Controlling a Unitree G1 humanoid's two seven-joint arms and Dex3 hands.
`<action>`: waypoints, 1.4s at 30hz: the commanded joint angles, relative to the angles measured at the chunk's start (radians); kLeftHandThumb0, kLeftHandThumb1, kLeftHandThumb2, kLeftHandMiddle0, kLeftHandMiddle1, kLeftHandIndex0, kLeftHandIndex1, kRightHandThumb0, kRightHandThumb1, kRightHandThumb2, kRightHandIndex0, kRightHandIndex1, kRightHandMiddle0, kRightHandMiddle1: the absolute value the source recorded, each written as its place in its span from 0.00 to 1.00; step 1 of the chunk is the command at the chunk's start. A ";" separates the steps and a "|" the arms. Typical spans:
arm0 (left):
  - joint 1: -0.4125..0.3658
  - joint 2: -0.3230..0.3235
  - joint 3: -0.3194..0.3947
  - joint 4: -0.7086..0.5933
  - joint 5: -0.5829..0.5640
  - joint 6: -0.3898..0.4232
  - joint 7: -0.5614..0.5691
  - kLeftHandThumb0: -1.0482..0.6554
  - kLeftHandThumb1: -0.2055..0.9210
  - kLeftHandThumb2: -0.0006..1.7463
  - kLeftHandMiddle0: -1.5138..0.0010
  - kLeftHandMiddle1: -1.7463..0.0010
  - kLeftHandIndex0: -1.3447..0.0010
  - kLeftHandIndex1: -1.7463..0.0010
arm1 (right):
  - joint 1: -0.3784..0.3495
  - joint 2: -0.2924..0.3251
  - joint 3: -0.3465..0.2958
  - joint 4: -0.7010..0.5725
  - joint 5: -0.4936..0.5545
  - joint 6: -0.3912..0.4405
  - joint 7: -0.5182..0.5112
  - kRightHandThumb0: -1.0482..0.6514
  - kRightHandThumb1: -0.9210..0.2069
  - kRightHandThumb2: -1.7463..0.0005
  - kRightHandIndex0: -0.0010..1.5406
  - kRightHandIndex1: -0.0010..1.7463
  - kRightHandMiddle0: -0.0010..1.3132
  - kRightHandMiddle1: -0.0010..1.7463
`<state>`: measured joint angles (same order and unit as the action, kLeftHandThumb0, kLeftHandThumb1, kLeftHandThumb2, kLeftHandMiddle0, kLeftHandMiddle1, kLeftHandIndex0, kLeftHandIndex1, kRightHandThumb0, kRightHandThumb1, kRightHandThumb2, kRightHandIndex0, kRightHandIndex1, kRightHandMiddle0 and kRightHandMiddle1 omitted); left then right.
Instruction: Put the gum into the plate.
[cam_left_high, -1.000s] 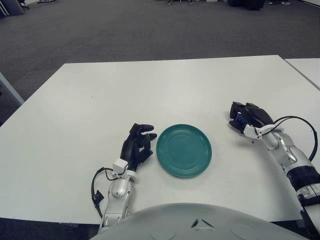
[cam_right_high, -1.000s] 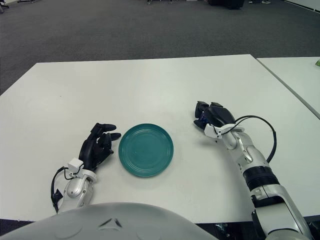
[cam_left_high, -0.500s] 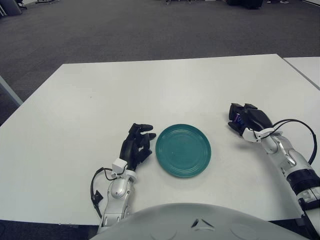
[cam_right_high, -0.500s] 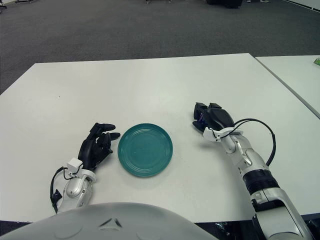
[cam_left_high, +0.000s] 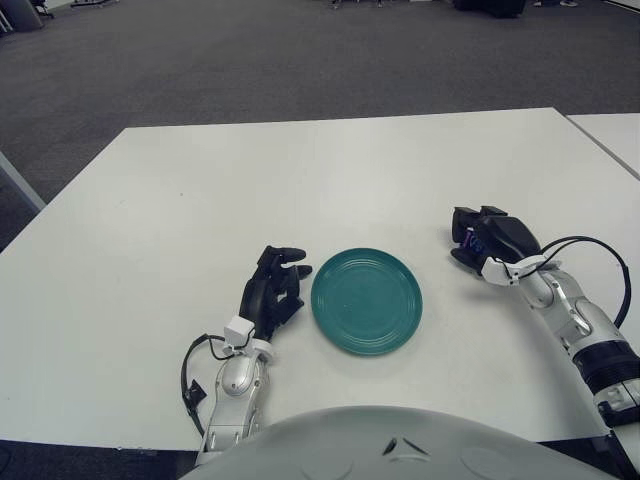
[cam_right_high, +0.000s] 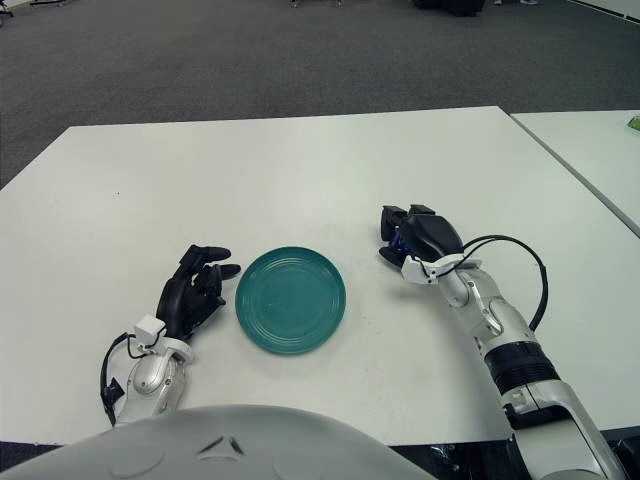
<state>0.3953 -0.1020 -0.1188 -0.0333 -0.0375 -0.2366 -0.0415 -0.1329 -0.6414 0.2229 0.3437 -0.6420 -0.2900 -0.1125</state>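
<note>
A round teal plate (cam_left_high: 366, 300) lies on the white table (cam_left_high: 300, 180) near its front edge. My right hand (cam_left_high: 478, 244) is to the right of the plate, just above the table, with its black fingers curled around a small blue gum pack (cam_left_high: 474, 241) of which only a sliver shows; it also shows in the right eye view (cam_right_high: 402, 243). My left hand (cam_left_high: 275, 287) rests on the table just left of the plate, its fingers relaxed and empty.
A second white table (cam_left_high: 610, 135) stands to the right across a narrow gap. Grey carpet floor lies beyond the far edge. A black cable (cam_left_high: 590, 245) loops from my right forearm.
My right hand has moved a little to the left toward the plate with the gum in it. The left hand has not moved.
</note>
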 joint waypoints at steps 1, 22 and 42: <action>-0.001 0.003 0.004 0.019 -0.004 0.016 0.002 0.28 0.93 0.47 0.68 0.34 0.70 0.20 | -0.003 -0.005 -0.010 -0.016 -0.001 0.009 0.011 0.37 0.35 0.40 0.61 1.00 0.34 1.00; -0.013 0.004 0.007 0.037 -0.009 -0.002 -0.004 0.27 0.96 0.43 0.67 0.34 0.73 0.21 | -0.025 -0.004 -0.006 0.011 -0.022 -0.003 -0.022 0.37 0.35 0.40 0.56 1.00 0.35 1.00; -0.027 0.001 0.008 0.062 -0.008 -0.024 -0.001 0.28 0.95 0.45 0.68 0.34 0.71 0.20 | -0.041 -0.025 -0.023 -0.064 -0.037 -0.012 -0.010 0.37 0.35 0.40 0.55 1.00 0.34 1.00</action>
<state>0.3694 -0.1037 -0.1168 0.0056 -0.0430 -0.2708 -0.0443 -0.1393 -0.6496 0.2199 0.3158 -0.6780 -0.2932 -0.1269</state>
